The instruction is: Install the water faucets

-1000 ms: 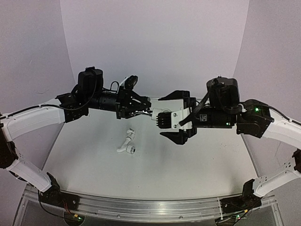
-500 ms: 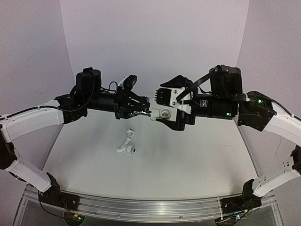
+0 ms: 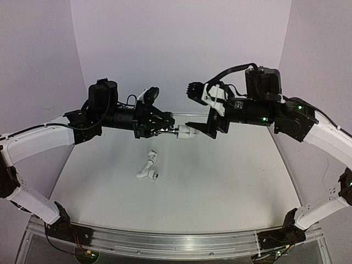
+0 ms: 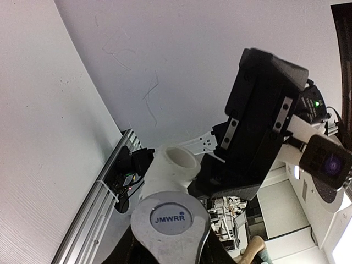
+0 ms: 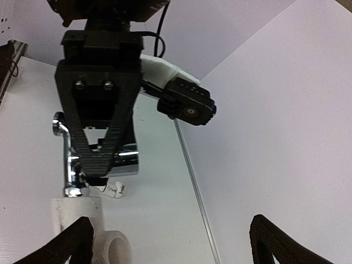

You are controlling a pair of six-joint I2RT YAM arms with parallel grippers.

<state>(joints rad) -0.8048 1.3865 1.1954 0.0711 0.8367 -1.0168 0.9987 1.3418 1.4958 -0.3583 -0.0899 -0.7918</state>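
Faucet [image 3: 184, 132] clamped in left fingers [image 3: 163, 117] above table [image 3: 220, 181], right fingers [image 3: 210, 128] spread beside it

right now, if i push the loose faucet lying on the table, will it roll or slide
The loose faucet looks rigid, so it should keep its shape. Bent and lying on its side, it would probably skid or pivot rather than roll. Its smooth-looking rounded body may slip when pinched.

The curved chrome metal faucet [image 5: 125, 162] is gleaming mirror-glossy, while the white plastic pipe tee [image 4: 162, 176] on it is looking smooth and matt. The white worktop [image 3: 220, 181] is showing a dull, finely ribbed face. The silver aluminium rail [image 3: 176, 245] along its near edge is shining faintly.
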